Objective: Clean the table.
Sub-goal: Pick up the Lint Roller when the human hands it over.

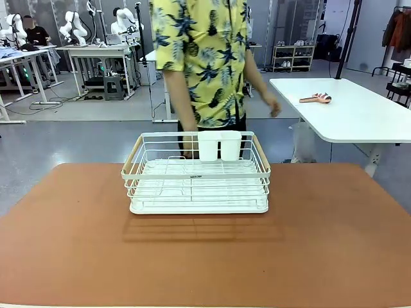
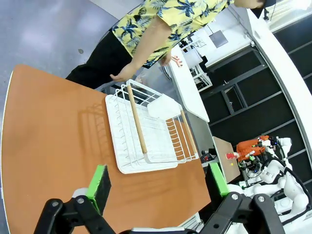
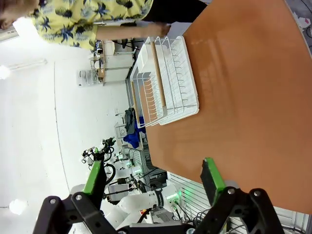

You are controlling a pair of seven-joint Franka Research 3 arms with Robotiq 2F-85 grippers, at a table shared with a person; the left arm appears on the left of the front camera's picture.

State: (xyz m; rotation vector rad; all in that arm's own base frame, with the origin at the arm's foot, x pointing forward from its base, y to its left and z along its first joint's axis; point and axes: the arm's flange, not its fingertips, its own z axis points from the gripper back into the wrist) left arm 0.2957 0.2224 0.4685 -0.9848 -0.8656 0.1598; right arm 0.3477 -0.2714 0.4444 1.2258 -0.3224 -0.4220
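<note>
Left gripper [image 2: 158, 180] gaped open, empty, bottom of frame; right gripper [image 3: 152, 176] same. Table [image 1: 321, 244] spanned lower half of front view. White dish rack [image 1: 196, 173] stood mid-frame. Person [image 1: 205, 58] behind it, one hand partly screened by wires. Pinkish item [image 1: 316, 98] upper right, indistinct.

The room is bright. The dish rack [image 1: 196, 173] drops a soft shadow on the table [image 1: 321, 250]. Both wrist pictures bend at the edges, and a white wall [image 3: 29, 97] glares.

Left gripper [image 2: 158, 179]: jaws spread wide, green pads [image 2: 99, 181] facing each other, holding nothing. Right gripper [image 3: 152, 176]: likewise wide apart, empty.
</note>
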